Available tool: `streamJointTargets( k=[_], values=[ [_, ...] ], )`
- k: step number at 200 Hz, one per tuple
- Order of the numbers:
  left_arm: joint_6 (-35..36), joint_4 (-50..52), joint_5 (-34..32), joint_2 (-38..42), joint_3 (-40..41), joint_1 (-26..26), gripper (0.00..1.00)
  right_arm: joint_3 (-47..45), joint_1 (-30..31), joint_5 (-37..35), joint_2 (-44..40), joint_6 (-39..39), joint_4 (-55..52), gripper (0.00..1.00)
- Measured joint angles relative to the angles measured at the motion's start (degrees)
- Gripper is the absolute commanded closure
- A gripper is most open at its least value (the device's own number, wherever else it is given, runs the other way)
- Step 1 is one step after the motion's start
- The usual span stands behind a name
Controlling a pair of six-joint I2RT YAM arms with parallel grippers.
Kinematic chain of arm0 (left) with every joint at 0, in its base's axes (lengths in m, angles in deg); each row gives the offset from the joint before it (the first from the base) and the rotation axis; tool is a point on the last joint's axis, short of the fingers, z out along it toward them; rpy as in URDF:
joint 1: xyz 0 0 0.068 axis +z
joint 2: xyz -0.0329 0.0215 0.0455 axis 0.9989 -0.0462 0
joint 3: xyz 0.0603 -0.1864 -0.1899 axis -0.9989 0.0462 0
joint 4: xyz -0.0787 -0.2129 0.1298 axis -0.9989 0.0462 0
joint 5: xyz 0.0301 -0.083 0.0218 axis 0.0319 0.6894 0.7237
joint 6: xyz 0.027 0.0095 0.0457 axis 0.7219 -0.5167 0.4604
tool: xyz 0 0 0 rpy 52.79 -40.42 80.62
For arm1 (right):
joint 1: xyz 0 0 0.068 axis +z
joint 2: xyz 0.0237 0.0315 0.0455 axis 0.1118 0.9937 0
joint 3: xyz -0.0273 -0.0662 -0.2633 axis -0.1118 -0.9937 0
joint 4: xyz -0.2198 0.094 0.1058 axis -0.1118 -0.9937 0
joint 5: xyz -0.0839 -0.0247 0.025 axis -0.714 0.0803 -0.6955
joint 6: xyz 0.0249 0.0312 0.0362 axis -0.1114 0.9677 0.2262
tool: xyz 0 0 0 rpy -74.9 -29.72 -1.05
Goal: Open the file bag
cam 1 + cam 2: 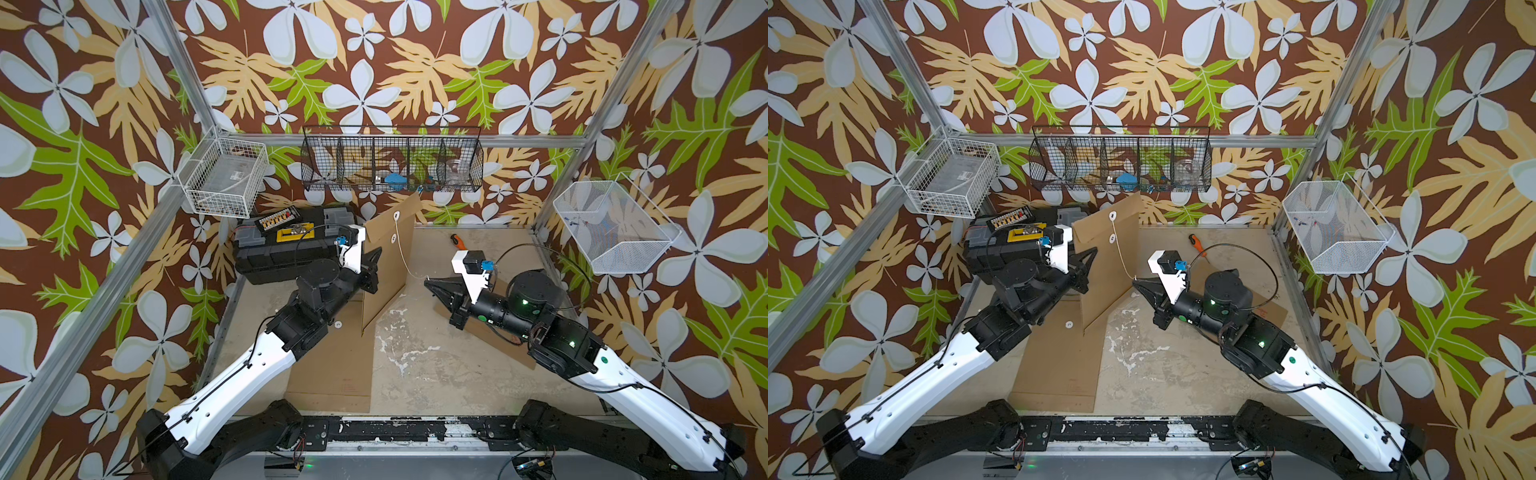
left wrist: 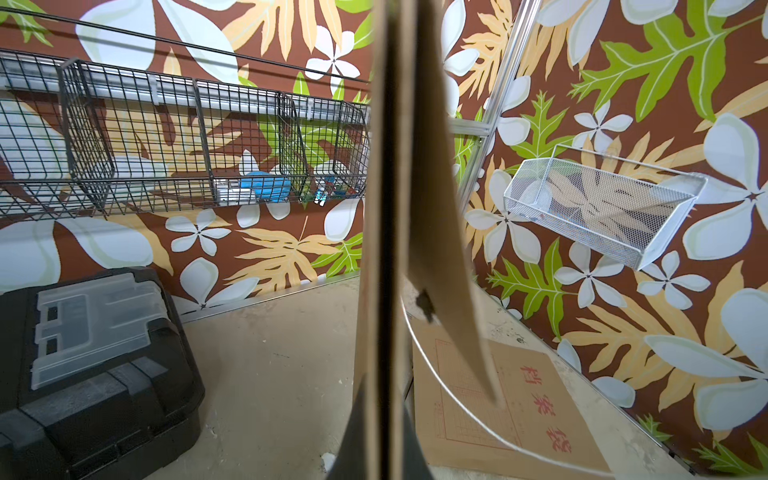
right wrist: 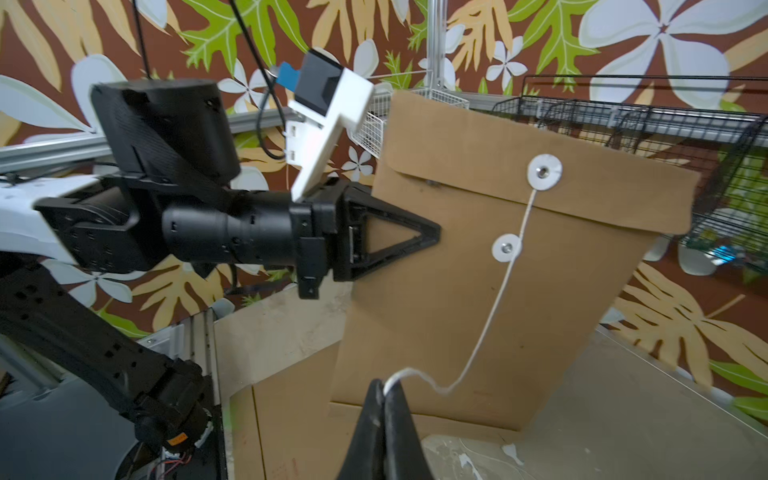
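Finding: the file bag [image 1: 388, 257] stands upright at mid-table, left of centre, just right of the black toolbox [image 1: 286, 249]. The left gripper [image 3: 428, 239] is clamped on its left edge. The right gripper [image 3: 384, 399] is pinched on the free end of the white string [image 3: 498, 291].

The string runs from the upper washer [image 3: 544, 171] past the lower washer [image 3: 507, 247]. I cannot tell whether a turn remains there. The flap [image 3: 582, 183] is down.

Recommendation: I would hold the left clamp firm, keep the string lightly taut, and circle it off the lower washer. Hard pulls risk tilting the bag.
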Motion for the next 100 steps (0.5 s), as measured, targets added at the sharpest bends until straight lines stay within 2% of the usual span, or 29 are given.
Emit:
streamJointTargets(
  k=[100],
  values=[
    [-1.25,6.21,0.02,2.19,0.76,0.24,1.0,-0.33,0.0,-18.75,-7.43,-3.39,-3.56,1.0]
  ],
)
